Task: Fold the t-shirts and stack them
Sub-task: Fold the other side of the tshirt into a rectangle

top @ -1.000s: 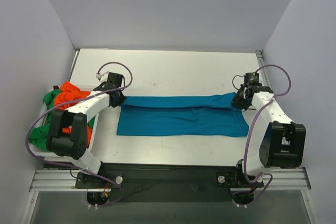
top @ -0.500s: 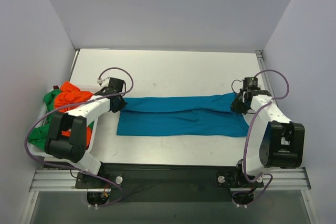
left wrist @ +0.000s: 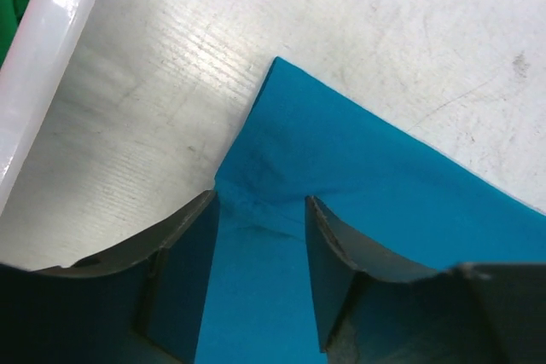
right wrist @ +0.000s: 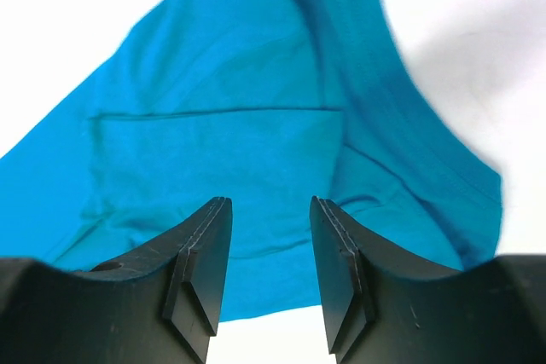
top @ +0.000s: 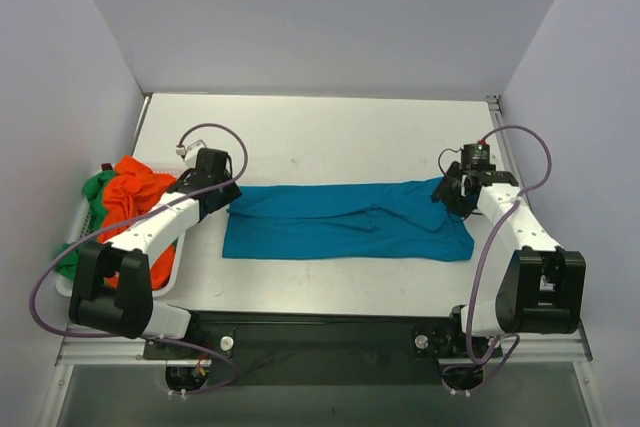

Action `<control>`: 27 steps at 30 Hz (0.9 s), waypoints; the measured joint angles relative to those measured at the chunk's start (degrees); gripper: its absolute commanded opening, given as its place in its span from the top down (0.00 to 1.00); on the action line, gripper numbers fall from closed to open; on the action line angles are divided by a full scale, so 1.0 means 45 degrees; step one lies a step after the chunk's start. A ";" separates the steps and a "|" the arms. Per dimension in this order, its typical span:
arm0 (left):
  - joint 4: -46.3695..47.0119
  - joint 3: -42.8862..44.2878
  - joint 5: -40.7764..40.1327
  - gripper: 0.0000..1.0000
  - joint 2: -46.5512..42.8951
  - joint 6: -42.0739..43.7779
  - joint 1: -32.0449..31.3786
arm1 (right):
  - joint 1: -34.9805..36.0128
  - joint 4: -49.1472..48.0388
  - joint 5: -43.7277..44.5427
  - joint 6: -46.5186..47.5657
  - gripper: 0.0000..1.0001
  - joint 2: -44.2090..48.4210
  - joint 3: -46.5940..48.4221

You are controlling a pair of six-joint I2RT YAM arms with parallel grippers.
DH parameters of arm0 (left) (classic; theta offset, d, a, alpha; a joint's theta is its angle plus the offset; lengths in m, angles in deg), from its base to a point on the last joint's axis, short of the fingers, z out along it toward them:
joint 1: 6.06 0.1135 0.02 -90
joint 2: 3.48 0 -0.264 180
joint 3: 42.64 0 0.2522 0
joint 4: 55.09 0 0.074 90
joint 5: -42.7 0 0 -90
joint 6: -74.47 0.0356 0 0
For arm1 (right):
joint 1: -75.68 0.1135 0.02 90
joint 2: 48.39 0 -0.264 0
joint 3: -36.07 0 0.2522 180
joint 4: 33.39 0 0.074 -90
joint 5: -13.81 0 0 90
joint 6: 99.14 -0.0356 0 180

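The teal-blue t-shirt lies folded lengthwise into a long flat band across the table's middle. My left gripper hovers at its upper left corner, jaws open, with the cloth lying slack under and between the fingers. At the shirt's upper right end my right gripper is also open above the cloth, nothing pinched between its fingers. The orange t-shirt and the green t-shirt are crumpled in the basket at the left.
The white plastic basket stands at the table's left edge, close to my left arm; its rim shows in the left wrist view. Grey walls close in the table on three sides.
Both grippers were shut on the shirt's upper edge and have opened, letting it go. The upper edge now lies flat on the shirt. The left arm has swung a little left.
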 measured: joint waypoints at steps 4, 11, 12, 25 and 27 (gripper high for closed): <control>0.0053 0.0141 0.0117 0.63 -0.0097 0.0165 -0.0039 | 0.0743 0.0291 0.0102 0.0160 0.61 -0.0709 0.1200; 0.0597 0.0155 0.0602 0.75 0.0627 0.0117 -0.0180 | 0.2385 0.0267 0.0461 0.0369 0.61 -0.3716 0.3789; 0.0690 0.0185 0.0651 0.77 0.0860 0.0068 -0.0194 | 0.2633 0.0253 0.0544 0.0408 0.62 -0.4095 0.4056; 0.1166 0.1647 0.0928 0.79 0.4075 -0.0073 0.0379 | 0.4877 0.0316 0.1443 0.0457 0.62 -0.5241 0.4682; 0.1195 0.2001 0.0928 0.80 0.4488 -0.0073 0.0461 | 0.5659 0.0301 0.1622 0.0427 0.62 -0.5241 0.4682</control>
